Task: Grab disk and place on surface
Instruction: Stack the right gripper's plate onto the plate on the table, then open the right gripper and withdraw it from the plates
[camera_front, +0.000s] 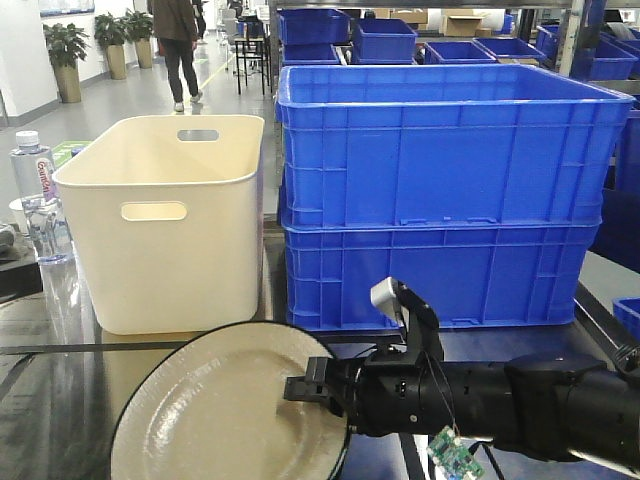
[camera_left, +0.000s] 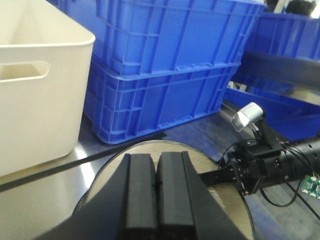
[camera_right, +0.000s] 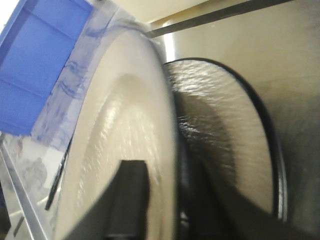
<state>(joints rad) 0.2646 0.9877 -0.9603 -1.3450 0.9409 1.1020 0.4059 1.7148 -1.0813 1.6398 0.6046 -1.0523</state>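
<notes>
The right gripper is clamping the right-hand edge of a round cream-coloured disk with a thin black rim. Its black fingers are sitting only as far apart as that rim is thick, over the shiny stainless-steel tabletop. The front view is giving the widest account: beyond the fingers two stacked blue plastic crates are standing, with a cream plastic tub to their left and a clear water bottle further left again, while a thin black tape line is crossing the steel between tub and disk. Only the left wrist view is showing the left gripper, whose two black fingers are pressing flat against each other with nothing between them, hanging above the near part of the disk; past their tips the right gripper is biting the rim. Only the right wrist view is showing the grip from close in: the disk is running edge-on between the fingers, one on its cream face and one behind it, and a second dark-rimmed disk is lying on the steel alongside. Whether the disk's far edge is touching the stainless-steel tabletop cannot be told from any view.
</notes>
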